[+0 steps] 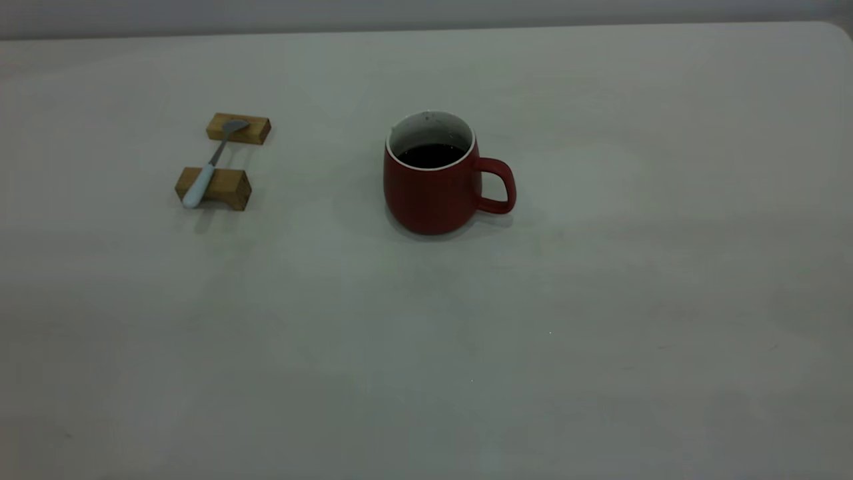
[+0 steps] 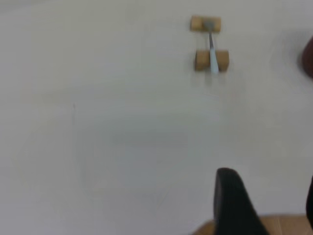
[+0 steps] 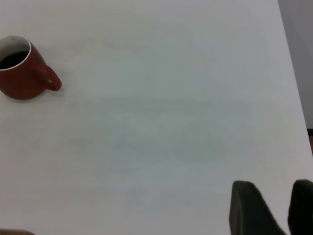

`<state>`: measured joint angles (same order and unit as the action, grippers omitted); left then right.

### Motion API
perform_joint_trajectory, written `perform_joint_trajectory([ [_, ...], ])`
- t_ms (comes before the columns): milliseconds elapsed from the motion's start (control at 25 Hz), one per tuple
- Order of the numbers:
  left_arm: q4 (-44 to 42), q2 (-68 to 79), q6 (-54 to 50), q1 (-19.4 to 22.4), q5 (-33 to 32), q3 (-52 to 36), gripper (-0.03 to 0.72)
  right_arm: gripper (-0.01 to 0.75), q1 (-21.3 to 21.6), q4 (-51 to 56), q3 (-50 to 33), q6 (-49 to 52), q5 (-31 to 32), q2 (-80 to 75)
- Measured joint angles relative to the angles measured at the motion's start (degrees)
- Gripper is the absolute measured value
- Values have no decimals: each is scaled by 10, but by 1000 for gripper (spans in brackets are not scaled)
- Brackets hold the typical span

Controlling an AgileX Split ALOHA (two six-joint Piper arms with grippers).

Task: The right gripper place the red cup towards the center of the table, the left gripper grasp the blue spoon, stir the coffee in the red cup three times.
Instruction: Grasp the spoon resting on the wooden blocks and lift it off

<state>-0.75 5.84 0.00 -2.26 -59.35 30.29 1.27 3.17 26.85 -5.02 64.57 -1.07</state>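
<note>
Two wooden blocks [image 1: 223,160] toward table's [image 1: 600,300] left edge carry blue spoon [image 1: 208,171]. Red cup [image 1: 436,175] with coffee [image 1: 430,155] sits mid-table, handle right. Left gripper [image 2: 266,205] and right gripper [image 3: 274,208] both hang back near edge, fingers parted, empty. Judged: cup already centred; next, left reaches spoon handle.

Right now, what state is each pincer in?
Left pincer: open, holding nothing, far from the blue spoon.
Right pincer: open, empty, away from the red cup.
</note>
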Motion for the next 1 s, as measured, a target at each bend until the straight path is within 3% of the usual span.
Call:
perform_joint_trajectory([
  [320, -1, 356, 0, 0, 118, 115, 632, 234, 0, 0, 0, 0, 0, 0],
  [640, 50, 709, 10, -2, 195, 213, 641, 238, 0, 0, 0, 0, 0, 0],
  [1000, 60, 983, 9, -36, 272, 301, 629, 238, 0, 0, 0, 0, 0, 0],
])
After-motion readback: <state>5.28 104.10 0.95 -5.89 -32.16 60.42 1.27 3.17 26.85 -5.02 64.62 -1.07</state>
